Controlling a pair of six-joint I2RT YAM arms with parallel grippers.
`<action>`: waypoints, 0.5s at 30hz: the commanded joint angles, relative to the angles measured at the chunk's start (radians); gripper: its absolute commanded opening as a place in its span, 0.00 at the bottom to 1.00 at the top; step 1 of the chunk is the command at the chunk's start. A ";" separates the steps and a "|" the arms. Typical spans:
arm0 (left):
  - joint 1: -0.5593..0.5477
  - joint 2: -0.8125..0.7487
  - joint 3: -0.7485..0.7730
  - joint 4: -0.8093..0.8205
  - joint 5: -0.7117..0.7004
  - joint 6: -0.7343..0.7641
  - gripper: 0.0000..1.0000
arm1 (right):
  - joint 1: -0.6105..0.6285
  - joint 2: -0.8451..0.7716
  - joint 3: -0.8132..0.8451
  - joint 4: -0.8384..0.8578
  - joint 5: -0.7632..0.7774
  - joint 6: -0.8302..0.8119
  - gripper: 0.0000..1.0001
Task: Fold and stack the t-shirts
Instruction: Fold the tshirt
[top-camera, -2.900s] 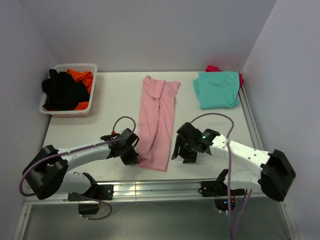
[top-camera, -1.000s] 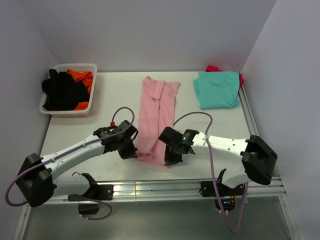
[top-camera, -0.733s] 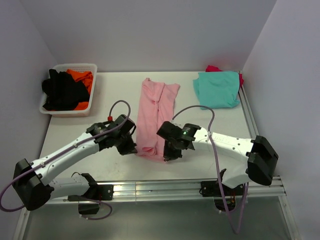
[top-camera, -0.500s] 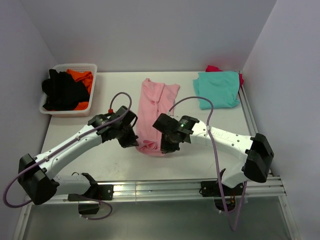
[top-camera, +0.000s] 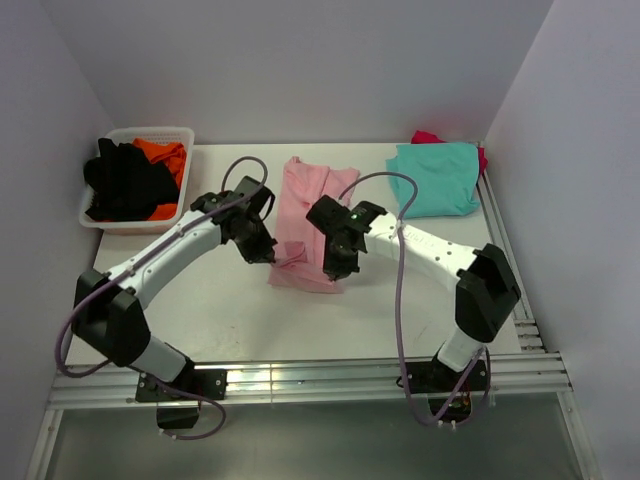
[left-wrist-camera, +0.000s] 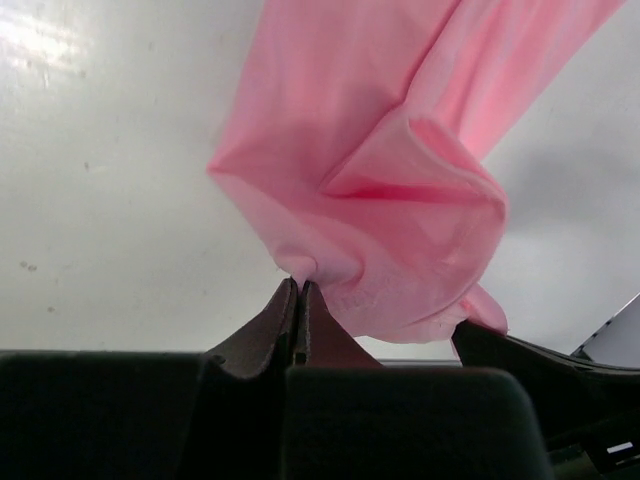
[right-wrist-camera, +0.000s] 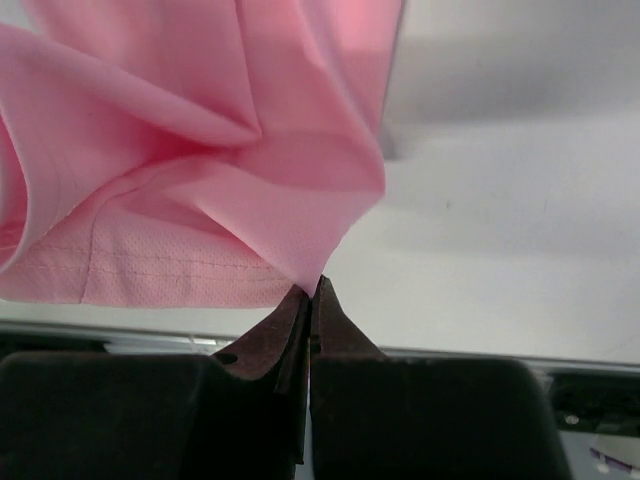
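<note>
My left hand (left-wrist-camera: 300, 287) and right hand (right-wrist-camera: 312, 288) each pinch the light pink t-shirt (top-camera: 312, 200) by its hem, midway across the desk (top-camera: 200, 300).

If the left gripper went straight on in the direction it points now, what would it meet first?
The light pink t-shirt. The left gripper is shut on its edge, and the bunched cloth lies directly ahead. Behind the cloth it would probably reach the table, though depth is unclear.
</note>
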 joint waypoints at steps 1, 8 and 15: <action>0.039 0.080 0.106 0.012 -0.013 0.071 0.00 | -0.055 0.064 0.087 -0.042 0.036 -0.089 0.00; 0.107 0.349 0.299 0.065 0.016 0.156 0.00 | -0.173 0.275 0.327 -0.098 0.047 -0.182 0.00; 0.222 0.754 0.658 0.020 0.091 0.233 0.44 | -0.312 0.590 0.648 -0.227 0.070 -0.176 1.00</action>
